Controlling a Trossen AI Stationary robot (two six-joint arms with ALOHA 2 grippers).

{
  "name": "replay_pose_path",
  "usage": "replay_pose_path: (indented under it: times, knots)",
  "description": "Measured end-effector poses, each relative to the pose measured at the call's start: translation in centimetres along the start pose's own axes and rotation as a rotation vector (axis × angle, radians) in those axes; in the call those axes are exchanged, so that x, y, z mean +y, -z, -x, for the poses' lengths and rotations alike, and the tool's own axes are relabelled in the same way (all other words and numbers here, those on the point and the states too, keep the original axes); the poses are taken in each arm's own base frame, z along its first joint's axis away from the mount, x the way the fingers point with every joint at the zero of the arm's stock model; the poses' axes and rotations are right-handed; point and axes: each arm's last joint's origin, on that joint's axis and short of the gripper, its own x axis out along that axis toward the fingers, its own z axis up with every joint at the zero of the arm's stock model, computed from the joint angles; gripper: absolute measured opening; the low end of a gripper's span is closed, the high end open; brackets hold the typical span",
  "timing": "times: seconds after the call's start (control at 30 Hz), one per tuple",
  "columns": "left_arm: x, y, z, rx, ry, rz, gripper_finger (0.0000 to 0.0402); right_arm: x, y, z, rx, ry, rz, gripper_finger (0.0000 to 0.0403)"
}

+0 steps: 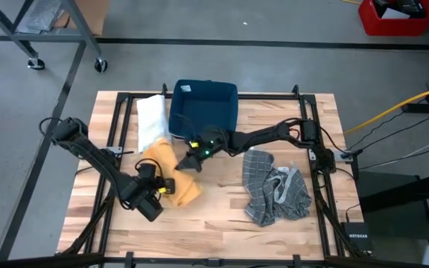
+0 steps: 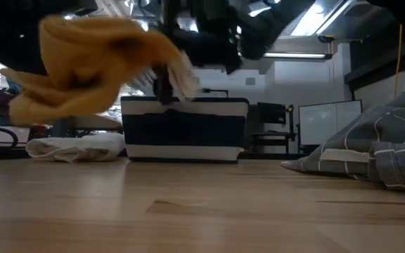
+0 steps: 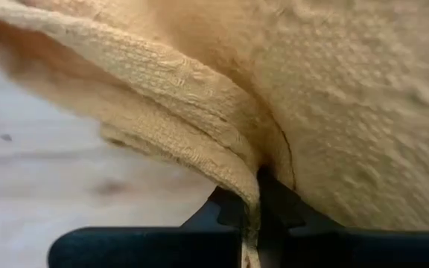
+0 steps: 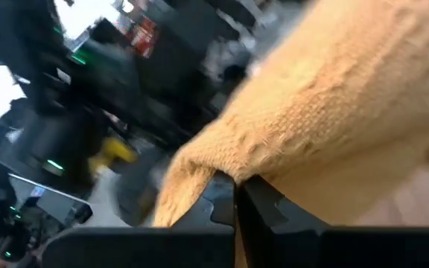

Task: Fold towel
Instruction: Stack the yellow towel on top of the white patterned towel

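Observation:
An orange towel hangs bunched between my two grippers, left of the table's middle. In the low view the orange towel is lifted clear of the tabletop. My left gripper is shut on its near side. My right gripper is shut on its far right side. In each wrist view the fingers close together with orange cloth between them. My left gripper pinches a folded edge of the orange towel between its two fingers, with several layers running into the grip. It comes slanting down from the table's left. The cloth rises slack away from the fingers. My right gripper pinches an edge of the orange towel between its two fingers, reaching nearly level from the table's right. The cloth drapes over and past the fingertips; how many layers are held I cannot tell.
A dark blue bin stands at the far middle, just behind the grippers. A white towel lies to its left. A grey checked towel lies crumpled at the right. Bare wood runs along the near edge.

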Motion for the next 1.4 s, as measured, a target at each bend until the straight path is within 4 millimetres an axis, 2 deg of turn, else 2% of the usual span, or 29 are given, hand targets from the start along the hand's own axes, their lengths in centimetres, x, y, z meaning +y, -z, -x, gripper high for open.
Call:
replay_pose_path:
  times: [0.13, 0.27, 0.4, 0.57, 0.7, 0.9, 1.07, 1.23, 1.4]
  knots:
    - [0.3, -1.8, 0.5, -0.037, -0.025, 0.002, 0.0, 1.8, -3.2, -0.1, -0.058, -0.009, 0.038, 0.0003]
    - [0.8, -3.9, 1.2, -0.078, -0.044, 0.01, 0.0, 2.3, -6.1, 0.5, -0.108, 0.092, 0.07, 0.0002]
    - [1.5, -6.1, 1.9, -0.107, -0.08, 0.017, 0.0, 2.5, -8.0, 1.3, -0.158, 0.156, 0.096, 0.0002]
    - [2.2, -8.4, 2.5, -0.145, -0.1, 0.02, 0.0, 1.5, -9.1, 2.2, -0.234, 0.232, 0.092, 0.0002]
    - [2.6, -9.8, 2.6, -0.167, -0.125, 0.024, 0.0, -0.2, -9.3, 2.3, -0.265, 0.25, 0.044, 0.0002]
    - [2.6, -11.2, 2.3, -0.192, -0.153, 0.007, 0.0, -2.3, -10.1, 1.2, -0.292, 0.175, -0.014, 0.0002]
    - [2.9, -12.3, 1.9, -0.23, -0.227, -0.002, 0.0, -2.2, -12.0, -0.3, -0.314, 0.108, 0.0, 0.0002]
    - [3.3, -13.5, 1.5, -0.268, -0.315, 0.005, 0.0, -2.0, -13.9, -1.3, -0.336, 0.133, -0.003, 0.0002]
    - [3.4, -14.7, 0.9, -0.274, -0.37, -0.005, 0.0, -3.7, -14.4, -1.8, -0.342, 0.173, -0.032, 0.0002]
